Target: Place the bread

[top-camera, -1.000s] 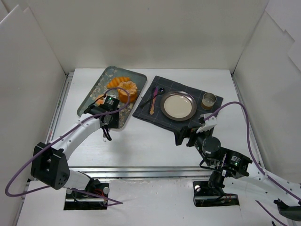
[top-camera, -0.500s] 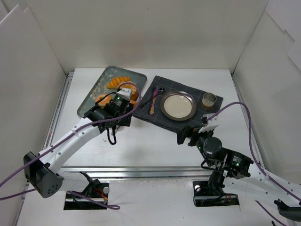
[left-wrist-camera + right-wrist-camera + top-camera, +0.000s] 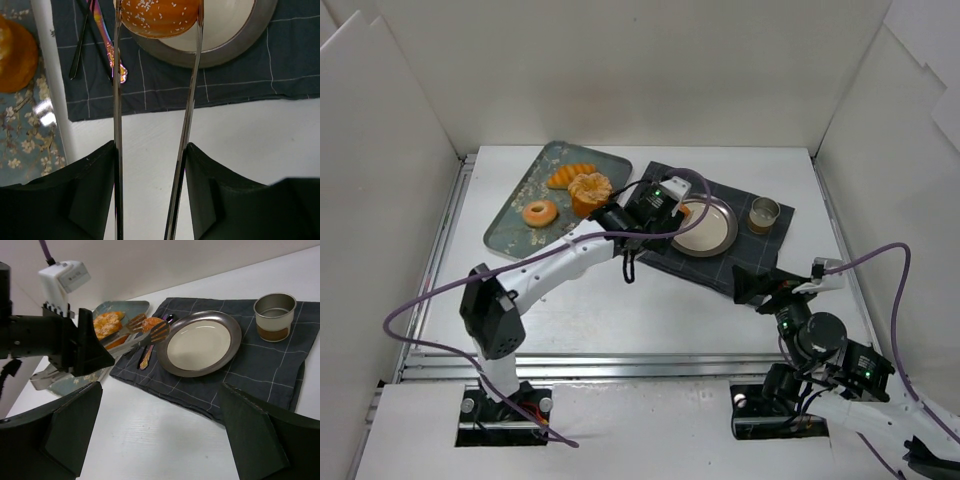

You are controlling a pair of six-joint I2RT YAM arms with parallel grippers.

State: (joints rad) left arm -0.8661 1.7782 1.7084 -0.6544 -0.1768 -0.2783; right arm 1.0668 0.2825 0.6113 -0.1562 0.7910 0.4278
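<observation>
The bread [image 3: 159, 17], a small orange bun with sesame seeds, is held between the tips of metal tongs [image 3: 118, 100] over the left rim of the grey plate [image 3: 240, 45]. My left gripper [image 3: 151, 155] is shut on the tongs' two blades. In the top view the left gripper [image 3: 660, 205] hangs over the placemat's left part, with the bread [image 3: 684, 211] at the plate's [image 3: 725, 236] left edge. The right wrist view shows the bread [image 3: 151, 324] in the tongs beside the plate [image 3: 235, 347]. My right gripper [image 3: 160, 440] is open and empty, low over the table in front of the placemat [image 3: 740, 262].
A patterned tray [image 3: 515, 195] at the back left holds a ring donut [image 3: 539, 213], a ridged flower bun [image 3: 590, 190] and another pastry [image 3: 570, 175]. A spoon [image 3: 107, 45] lies on the placemat left of the plate. A metal cup [image 3: 765, 213] stands to the plate's right. White walls enclose the table.
My left arm has swung right from the tray to the plate's left edge, carrying the bread in the tongs. My right arm has drawn back toward the near right.
</observation>
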